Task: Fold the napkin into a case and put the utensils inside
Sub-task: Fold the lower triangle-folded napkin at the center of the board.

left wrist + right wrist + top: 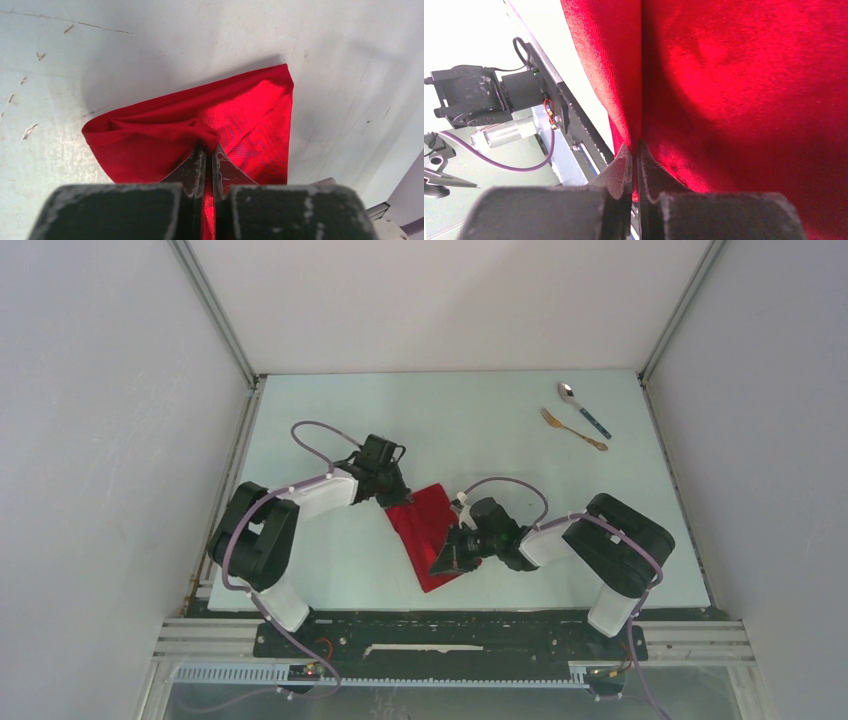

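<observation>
The bright red napkin [425,530] lies folded at the table's middle, between both arms. My left gripper [393,495] is shut on the napkin [165,135] at its far left corner, with cloth bunched between the tips. My right gripper [447,562] is shut on the napkin [734,85] at its near edge, and the cloth fills most of that view. The utensils lie at the far right of the table: a silver spoon [584,408] with a teal handle and a gold-bronze fork [572,429] beside it. Both are well away from the grippers.
White enclosure walls rise on three sides of the pale table [470,415]. A black frame rail [450,625] runs along the near edge by the arm bases. The left arm's purple cable [315,435] loops above the table.
</observation>
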